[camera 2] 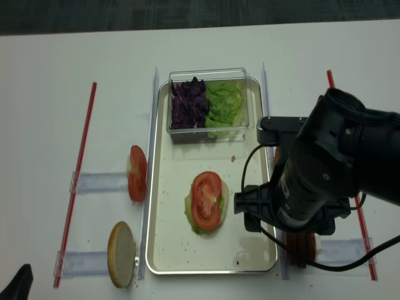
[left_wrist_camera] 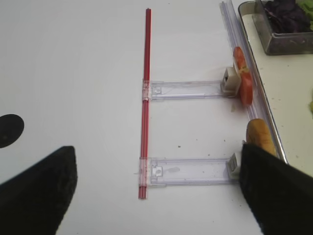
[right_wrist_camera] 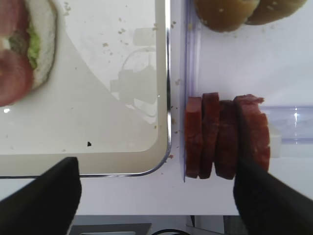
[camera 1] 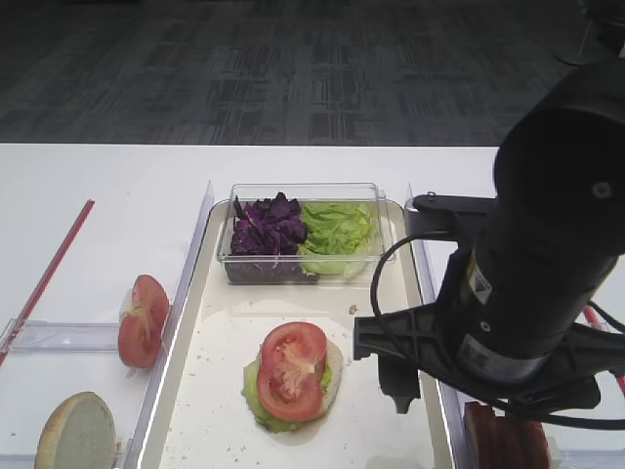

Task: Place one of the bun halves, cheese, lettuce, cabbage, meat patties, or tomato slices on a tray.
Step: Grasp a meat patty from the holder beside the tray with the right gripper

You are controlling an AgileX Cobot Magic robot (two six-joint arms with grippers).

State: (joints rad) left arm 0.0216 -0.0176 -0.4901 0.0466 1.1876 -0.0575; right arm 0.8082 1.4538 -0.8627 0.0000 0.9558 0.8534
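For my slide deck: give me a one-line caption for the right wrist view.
Open right end effector above upright dark reddish-brown round meat patties, beside the off-white silvery-rimmed tray.

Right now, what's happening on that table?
Right fingers open above meat patties. Left fingers open, idle. Tray holds stack topped with tomato slice. Nothing blocking.

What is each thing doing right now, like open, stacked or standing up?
right gripper: open, holding nothing
left gripper: open, holding nothing
meat patties: standing on edge in a row beside the tray
tomato slice: lying flat on the stack
clear tub: open, holding cabbage and lettuce
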